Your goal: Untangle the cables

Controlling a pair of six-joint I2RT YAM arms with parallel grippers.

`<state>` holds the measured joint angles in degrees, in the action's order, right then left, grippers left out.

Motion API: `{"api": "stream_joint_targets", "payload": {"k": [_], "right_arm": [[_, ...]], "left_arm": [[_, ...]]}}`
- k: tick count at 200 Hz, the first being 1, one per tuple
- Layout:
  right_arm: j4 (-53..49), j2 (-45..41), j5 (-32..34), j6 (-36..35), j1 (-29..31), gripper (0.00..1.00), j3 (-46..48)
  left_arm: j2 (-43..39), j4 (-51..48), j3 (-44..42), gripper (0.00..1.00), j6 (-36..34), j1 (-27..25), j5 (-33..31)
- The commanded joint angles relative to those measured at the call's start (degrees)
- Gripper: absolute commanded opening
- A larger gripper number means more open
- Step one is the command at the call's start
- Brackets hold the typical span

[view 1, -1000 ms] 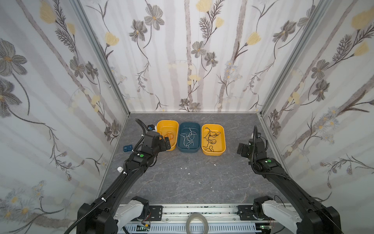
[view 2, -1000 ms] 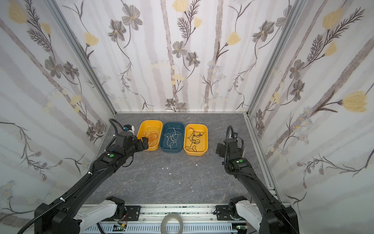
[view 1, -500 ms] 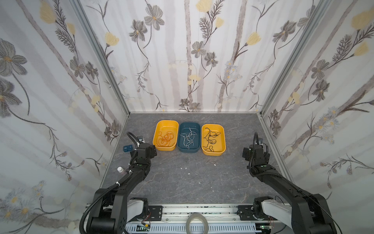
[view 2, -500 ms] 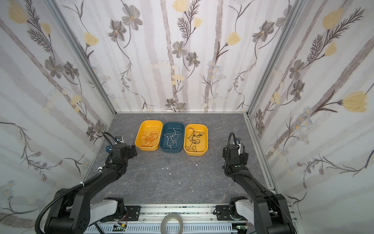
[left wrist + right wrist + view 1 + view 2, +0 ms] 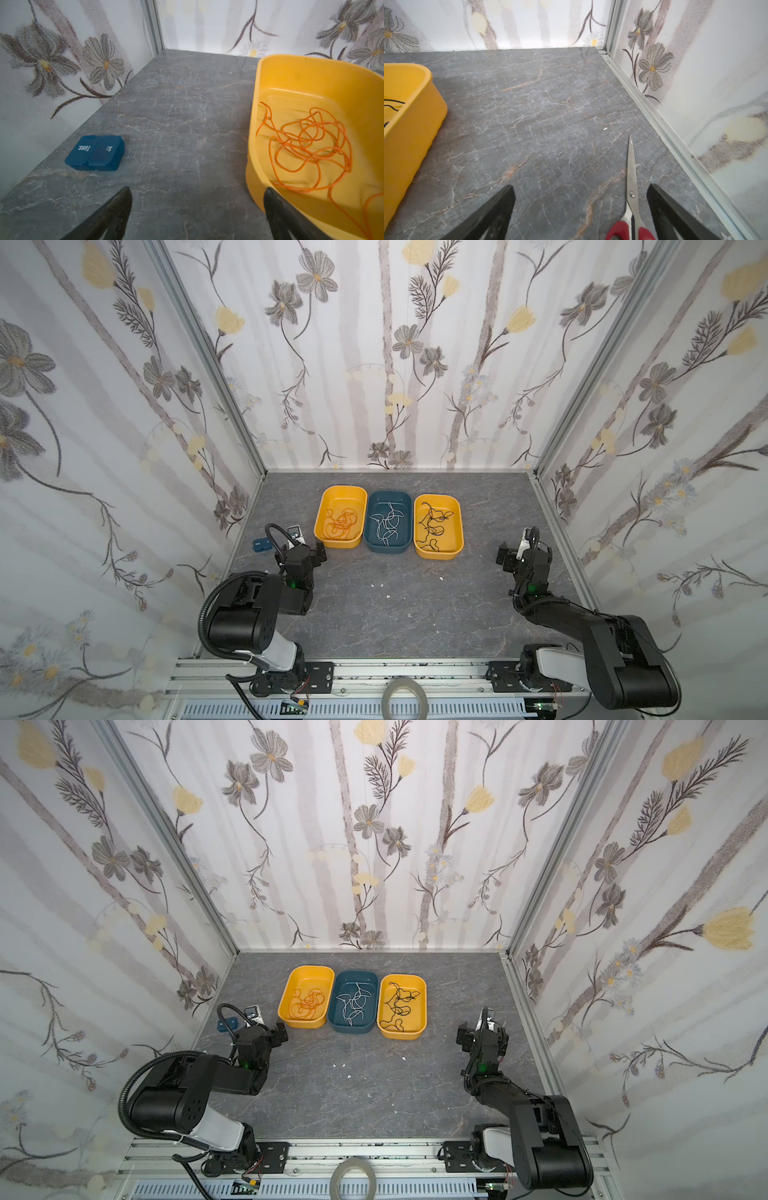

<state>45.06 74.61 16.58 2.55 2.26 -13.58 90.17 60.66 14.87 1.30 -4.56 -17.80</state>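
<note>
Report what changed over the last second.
The left gripper drew back from the left yellow tray toward the near left, its arm folding over its base. The right gripper retreated slightly as its arm folded too. Both stay open and empty; nothing was grasped or released. The orange cables in that tray, the white cables and the black cables lie unmoved.

Legible text on one item only: the blue pill box (image 5: 95, 153) lying on the table (image 5: 187, 108), white lettering on its lids. One lid reads "Tues."; the neighbouring lid reads "Sa", and I cannot make out the rest. Both appear inverted in my left wrist view. Scissors (image 5: 631, 182): small stamp on the blade, unreadable.
</note>
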Motion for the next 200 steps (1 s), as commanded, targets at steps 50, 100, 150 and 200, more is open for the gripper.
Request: {"api": "stream_joint_targets", "payload": {"k": [50,100,150,200], "right_arm": [[6.29,12.48,-6.78,0.49,-2.26,0.99,-7.71],[6.17,12.14,-7.03,0.10,-2.16,0.99,-7.34],[6.01,12.22,-7.00,0.09,-2.17,0.99,-7.42],[4.99,12.36,-7.48,0.22,-2.25,0.99,-8.00]], "left_arm": [[0.21,-4.21,5.77,1.00,-0.68,0.34,1.07],[-0.31,-6.61,6.53,1.00,1.24,2.37,4.06],[-0.26,-6.41,6.45,1.00,1.10,2.36,3.95],[-0.32,-6.40,6.41,1.00,1.07,2.36,4.00]]}}
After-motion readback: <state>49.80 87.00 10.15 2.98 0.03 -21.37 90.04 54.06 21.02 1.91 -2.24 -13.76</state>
